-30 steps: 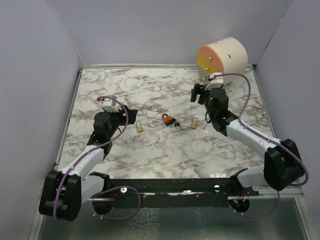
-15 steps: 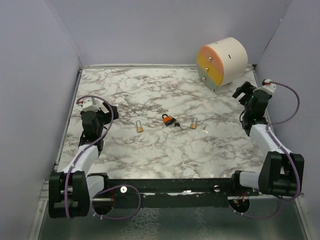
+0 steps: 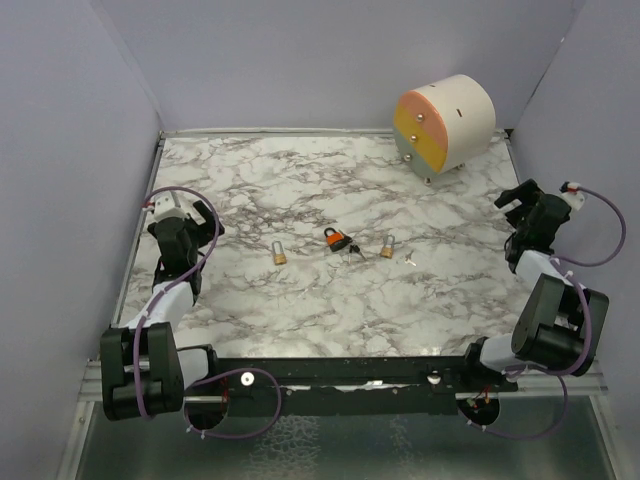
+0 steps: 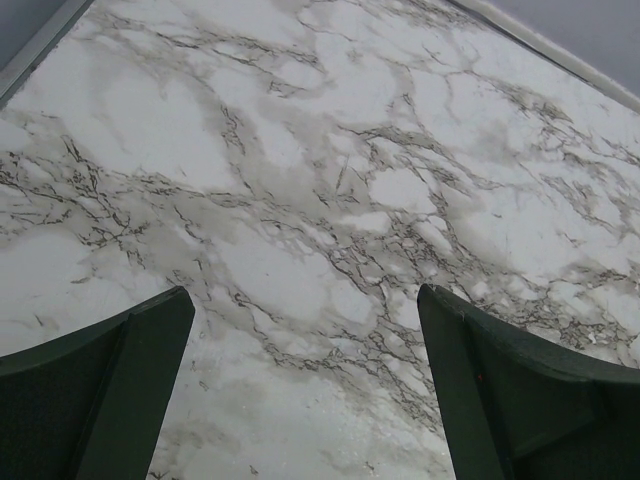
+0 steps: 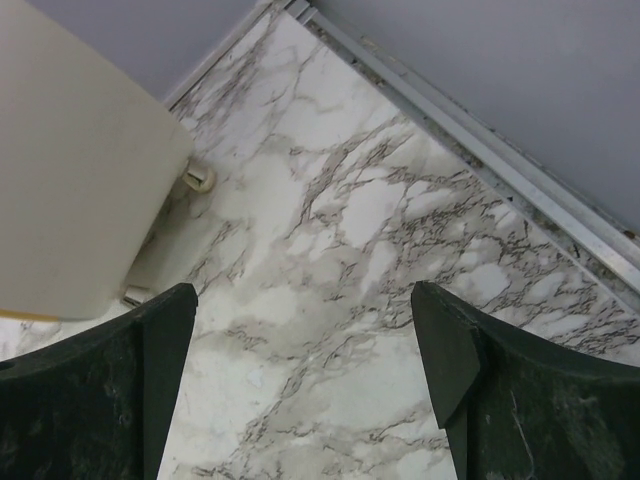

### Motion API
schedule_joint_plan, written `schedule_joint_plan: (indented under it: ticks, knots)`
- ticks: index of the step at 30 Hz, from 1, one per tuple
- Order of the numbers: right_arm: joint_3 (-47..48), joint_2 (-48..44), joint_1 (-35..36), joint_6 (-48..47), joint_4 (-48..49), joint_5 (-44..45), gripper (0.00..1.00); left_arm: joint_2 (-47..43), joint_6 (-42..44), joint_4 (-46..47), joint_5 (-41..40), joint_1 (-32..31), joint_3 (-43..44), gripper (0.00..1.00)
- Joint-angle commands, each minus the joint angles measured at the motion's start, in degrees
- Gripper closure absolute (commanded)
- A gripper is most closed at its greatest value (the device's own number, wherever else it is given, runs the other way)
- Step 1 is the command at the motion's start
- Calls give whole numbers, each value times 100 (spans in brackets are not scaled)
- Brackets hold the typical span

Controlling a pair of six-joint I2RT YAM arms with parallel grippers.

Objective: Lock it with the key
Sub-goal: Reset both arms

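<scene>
An orange and black padlock (image 3: 337, 239) lies at the table's middle, with a dark key bunch (image 3: 352, 252) touching its right side. To its left lies a brass padlock (image 3: 279, 254), to its right a smaller brass padlock (image 3: 387, 247), and beyond that a small silver key (image 3: 411, 259). My left gripper (image 3: 207, 218) is drawn back at the left edge, far from the locks, and stands open over bare marble (image 4: 305, 295). By the right edge my right gripper (image 3: 511, 208) is also open and holds nothing (image 5: 303, 290).
A cream drum (image 3: 446, 124) with an orange, yellow and green face lies on its side at the back right; its side (image 5: 70, 170) fills the left of the right wrist view. Grey walls and a metal rail (image 5: 480, 150) border the marble table (image 3: 300, 180).
Both arms have swung outward and back from the table's middle to its left and right edges. Both grippers have opened wider. The padlocks and keys have not moved.
</scene>
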Motion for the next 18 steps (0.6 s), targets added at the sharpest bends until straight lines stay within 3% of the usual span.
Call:
schedule_joint_plan:
  ticks: [1, 18]
  knots:
    - [-322, -302, 4, -3, 712, -238, 11, 97, 82, -31, -169, 51, 115, 1]
    - [-436, -289, 4, -30, 861, -440, 11, 176, 205, 163, 218, 51, 29, 1]
